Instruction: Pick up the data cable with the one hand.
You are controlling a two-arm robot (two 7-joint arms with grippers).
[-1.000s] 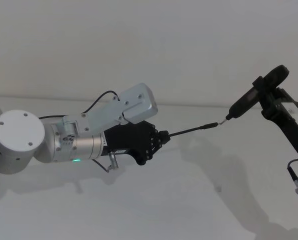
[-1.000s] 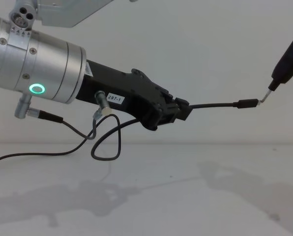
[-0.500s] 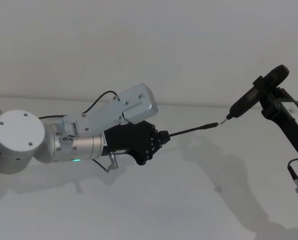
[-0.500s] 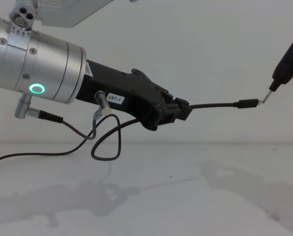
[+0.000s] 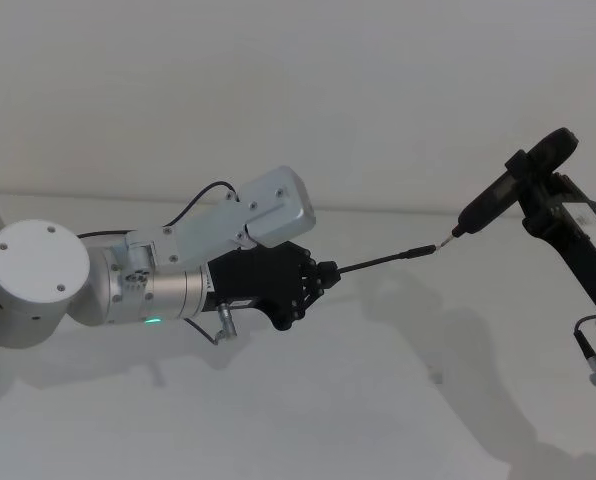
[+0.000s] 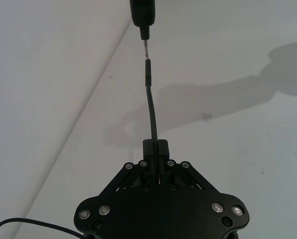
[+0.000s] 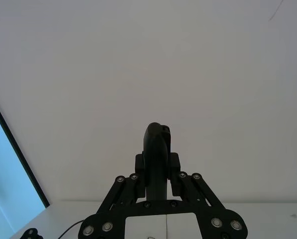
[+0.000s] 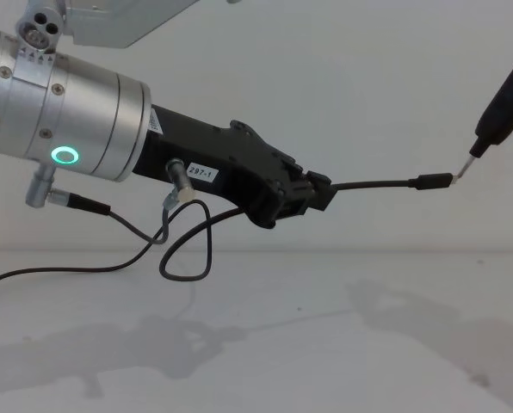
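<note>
Left pincer (image 8: 312, 194) clamped on data cable (image 8: 377, 182) some way back from plug, aimed 3 o'clock; cable's light, floppy.

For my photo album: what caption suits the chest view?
Left gripper holds the data cable in midair, its plug meeting the slim black tool.

Plain white wall (image 5: 298, 90) behind, unmarked, evenly lit. White tabletop (image 8: 325, 344) below, matte, meeting wall along straight seam. Soft grey shadows (image 5: 458, 350) fall across tabletop, some diffuse, hinting at overhead light. Small dark speck (image 6: 205, 117) on surface. Right wrist view: dark vertical frame (image 7: 19, 154) edging pale blue pane, possibly window.
</note>
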